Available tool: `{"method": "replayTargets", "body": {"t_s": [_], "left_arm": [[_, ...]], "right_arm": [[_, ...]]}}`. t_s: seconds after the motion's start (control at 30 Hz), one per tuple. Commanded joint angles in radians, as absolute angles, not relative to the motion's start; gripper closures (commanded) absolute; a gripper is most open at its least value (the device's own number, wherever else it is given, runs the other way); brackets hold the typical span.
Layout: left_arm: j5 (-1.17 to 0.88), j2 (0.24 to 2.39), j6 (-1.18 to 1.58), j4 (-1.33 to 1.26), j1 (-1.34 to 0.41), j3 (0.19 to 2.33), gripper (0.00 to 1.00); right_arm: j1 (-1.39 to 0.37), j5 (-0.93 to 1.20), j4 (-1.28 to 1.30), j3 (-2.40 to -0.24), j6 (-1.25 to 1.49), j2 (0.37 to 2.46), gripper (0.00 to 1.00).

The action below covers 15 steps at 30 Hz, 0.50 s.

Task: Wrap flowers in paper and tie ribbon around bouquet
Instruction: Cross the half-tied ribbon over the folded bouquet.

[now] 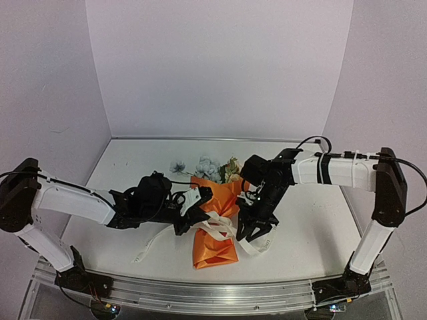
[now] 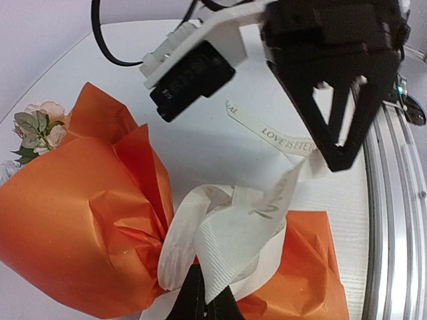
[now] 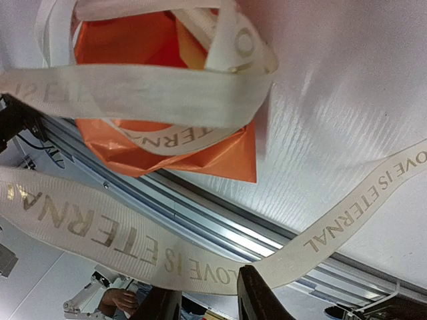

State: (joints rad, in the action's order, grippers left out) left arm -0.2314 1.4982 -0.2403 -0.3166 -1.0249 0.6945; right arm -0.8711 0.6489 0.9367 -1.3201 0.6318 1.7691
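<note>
Subject: the bouquet (image 1: 215, 248) lies on the white tabletop (image 1: 133, 173) at centre, between the two arms. Its narrow end points toward the near edge and its wide end toward the far wall.

The flowers (image 1: 208, 167), pale blue and cream with green leaves, stick out of the far, wide end. The paper (image 2: 73, 220) is orange and crinkly and is pinched in at the waist of the bundle.

The ribbon (image 2: 233, 233) is cream-white and reads "LOVE IS ETERNAL". It circles the pinched waist and stands up in loose loops above it. One tail trails over the tabletop to the near left of the bundle. Another strand runs right, toward the right arm.

The left gripper (image 1: 191, 220) sits just left of the waist. In the left wrist view its dark fingers (image 2: 193, 303) are pressed together on a band of the ribbon, right against the paper.

The right gripper (image 3: 210, 297) hangs just right of the bundle, near its narrow end. Its jaws stand a narrow gap apart, with the lettered strand running across that gap. The pictures do not show whether the strand touches either finger.

A metal rail (image 1: 200, 293) runs along the near edge of the tabletop.
</note>
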Motion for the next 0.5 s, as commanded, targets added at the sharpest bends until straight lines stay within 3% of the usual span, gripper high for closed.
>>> {"method": "replayTargets", "body": {"t_s": [0.0,0.23,0.47], "left_arm": [[-0.233,1.439,-0.363,-0.442,-1.034,0.639,0.99],[-0.229,1.442,-0.437,-0.502,-1.040,0.596,0.96],[-0.207,1.450,-0.478,-0.538,-1.046,0.589,0.96]], "right_arm": [[-0.878,0.557,0.866,-1.285,0.665,1.757,0.61],[-0.878,0.392,0.719,-1.179,0.719,1.688,0.51],[-0.884,0.416,0.596,-1.186,0.752,1.739,0.55]]}}
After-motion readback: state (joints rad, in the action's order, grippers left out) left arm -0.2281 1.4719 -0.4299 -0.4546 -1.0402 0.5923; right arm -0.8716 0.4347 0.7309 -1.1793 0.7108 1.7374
